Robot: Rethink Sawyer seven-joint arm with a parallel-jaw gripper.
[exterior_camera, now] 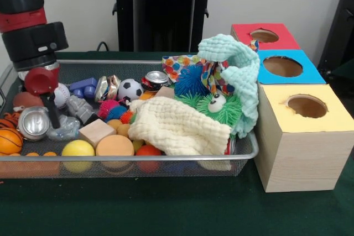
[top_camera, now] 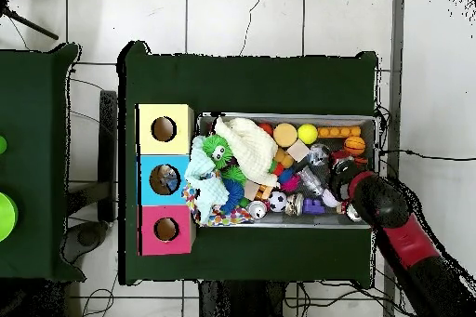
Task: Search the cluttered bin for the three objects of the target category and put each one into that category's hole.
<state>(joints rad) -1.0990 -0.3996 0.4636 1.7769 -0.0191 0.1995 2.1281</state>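
Note:
My gripper (exterior_camera: pixel 53 115) (top_camera: pixel 338 181) reaches down into the left end of the wire bin (exterior_camera: pixel 166 158) (top_camera: pixel 284 223). It hangs right by a crumpled clear plastic bottle (exterior_camera: pixel 67 128) and a shiny metal can (exterior_camera: pixel 33 122). Whether it holds anything is hidden. Balls lie around it: a baseball (exterior_camera: pixel 62 95), a football (exterior_camera: pixel 25 100), a basketball (exterior_camera: pixel 10 141), a yellow ball (exterior_camera: pixel 78 148), an orange ball (exterior_camera: pixel 115 145) and a soccer ball (exterior_camera: pixel 130 88). At the right stand three boxes with holes: red (exterior_camera: pixel 243 32) (top_camera: pixel 149 230), blue (exterior_camera: pixel 310 75) (top_camera: pixel 147 179) and yellow (exterior_camera: pixel 276 100) (top_camera: pixel 147 129).
A cream cloth (exterior_camera: pixel 177 128), a mint cloth (exterior_camera: pixel 240 70) and a green fuzzy toy (exterior_camera: pixel 215 106) fill the bin's right half. A wooden block (exterior_camera: pixel 95 131), blue brick (exterior_camera: pixel 83 87), crushed can (exterior_camera: pixel 155 80) and blue spiky ball (exterior_camera: pixel 191 80) lie between. Something shows inside the blue box's hole (top_camera: pixel 165 179).

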